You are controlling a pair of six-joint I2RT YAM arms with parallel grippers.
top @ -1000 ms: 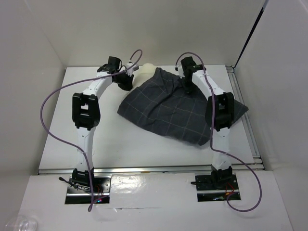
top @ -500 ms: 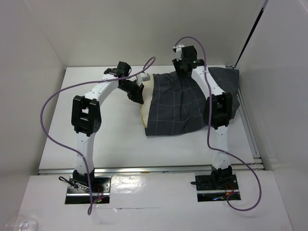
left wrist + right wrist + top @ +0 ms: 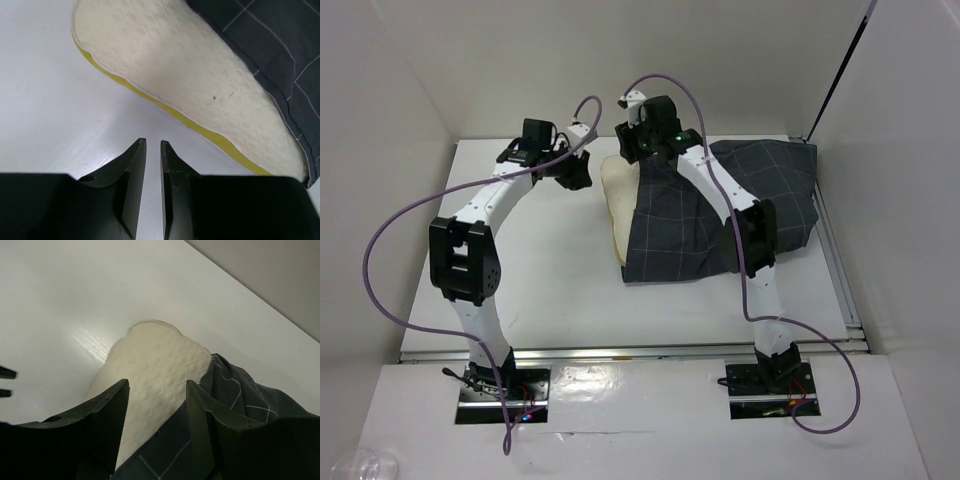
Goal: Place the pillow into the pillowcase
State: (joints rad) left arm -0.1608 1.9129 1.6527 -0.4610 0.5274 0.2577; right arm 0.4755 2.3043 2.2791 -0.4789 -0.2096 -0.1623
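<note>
Step in hand: insertion, judged well advanced but incomplete. The pillow (image 3: 613, 205) lies on the table (image 3: 530, 290) with most of its body inside the pillowcase (image 3: 720, 210). Only its left strip and a far rounded corner protrude from the case's open mouth.

Left gripper (image 3: 152, 143): just left of the pillow's exposed yellow-banded edge, over bare table. Its jaws are parted by a narrow slit and grasp nothing.

Right gripper (image 3: 157, 385): above the pillow's far corner, where the case hem meets it. Its jaws stand well apart and hold nothing.

Next move, as judged: take the case hem at the pillow's exposed side and draw it leftward over the remaining strip while the pillow is steadied. The floppy cloth may bunch or drag the pillow along.

Count: one pillow, one pillowcase, two grippers.
</note>
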